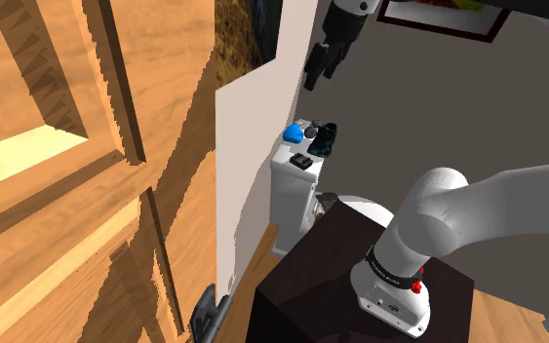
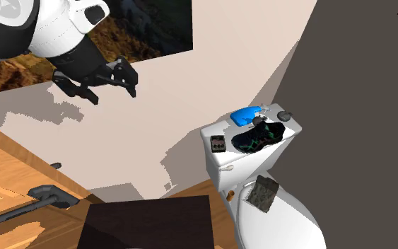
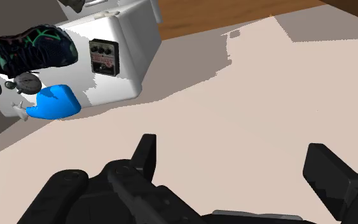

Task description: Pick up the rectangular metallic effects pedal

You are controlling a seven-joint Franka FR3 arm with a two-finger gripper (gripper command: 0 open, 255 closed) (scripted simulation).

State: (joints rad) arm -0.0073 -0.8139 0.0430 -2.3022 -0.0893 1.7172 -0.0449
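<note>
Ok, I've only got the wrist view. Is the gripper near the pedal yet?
Observer: No. In the second exterior view the gripper hangs high, well apart from the pedal on the toilet tank.
Operator: What's the dark scrap cut off past the tank?
Observer: A dark square thing lying on the white top of the toilet bowl.
Operator: And the stand?
Observer: The stand, a dark box, sits right beside that bowl.

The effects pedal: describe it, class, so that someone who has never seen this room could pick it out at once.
Find the white toilet tank. On its lid, the pedal lies at one end, beside the black shoe. It is the only small, flat, rectangular box there; the blue object past the shoe is rounded.
</note>
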